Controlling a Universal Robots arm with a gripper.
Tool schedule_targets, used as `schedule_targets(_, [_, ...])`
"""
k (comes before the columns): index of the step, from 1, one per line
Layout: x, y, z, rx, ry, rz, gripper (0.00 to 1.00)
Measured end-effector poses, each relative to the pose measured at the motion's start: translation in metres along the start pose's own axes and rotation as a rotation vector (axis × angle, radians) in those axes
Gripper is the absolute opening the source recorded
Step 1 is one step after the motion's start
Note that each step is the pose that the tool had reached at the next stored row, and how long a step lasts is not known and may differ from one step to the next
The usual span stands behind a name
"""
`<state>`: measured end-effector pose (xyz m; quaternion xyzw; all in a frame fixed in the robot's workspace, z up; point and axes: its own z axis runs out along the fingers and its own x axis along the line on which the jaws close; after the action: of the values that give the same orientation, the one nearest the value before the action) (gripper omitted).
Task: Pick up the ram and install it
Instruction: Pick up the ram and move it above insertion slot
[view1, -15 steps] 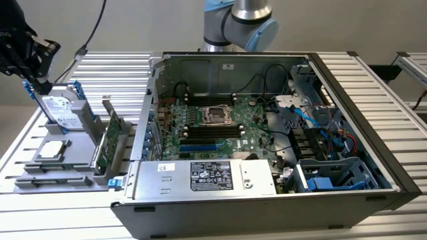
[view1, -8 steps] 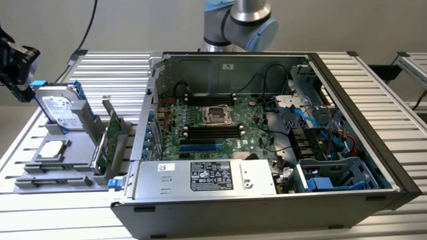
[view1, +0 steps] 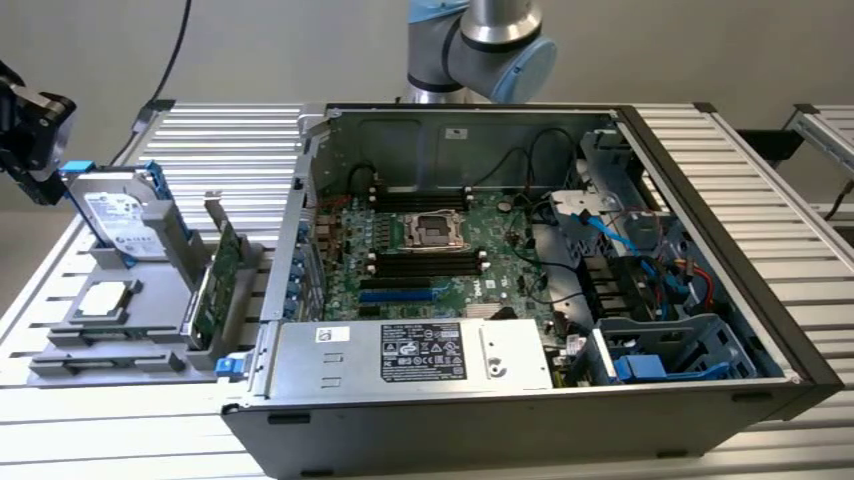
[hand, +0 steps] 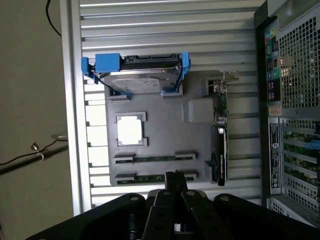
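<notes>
Two ram sticks lie edge-up in slots of the grey holder tray (hand: 160, 117): one ram stick (hand: 155, 159) farther from my fingers, the other ram stick (hand: 150, 177) right by them. My gripper (hand: 175, 179) hovers above that end of the tray, shut with nothing between its fingers, the tips overlapping the nearer stick in the wrist view. The exterior view has the gripper (view1: 43, 185) high over the tray (view1: 134, 300) at the exterior view's left. Black memory slots (view1: 424, 262) sit on the motherboard in the open computer case (view1: 694, 200).
The tray also carries a silver hard drive with blue rails (hand: 142, 80), a square processor (hand: 130, 131) and an upright expansion card (hand: 220, 135). The case wall (hand: 292, 100) stands close beside the tray. A power supply (view1: 414, 352) fills the case's near side. Slatted table (view1: 227, 150) all round.
</notes>
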<state>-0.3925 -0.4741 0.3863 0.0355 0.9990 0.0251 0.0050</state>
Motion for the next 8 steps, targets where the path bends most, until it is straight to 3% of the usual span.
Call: schedule_targets(8, [0.0002,0.0,-0.0001,0.0002,0.0002,0.0,0.11])
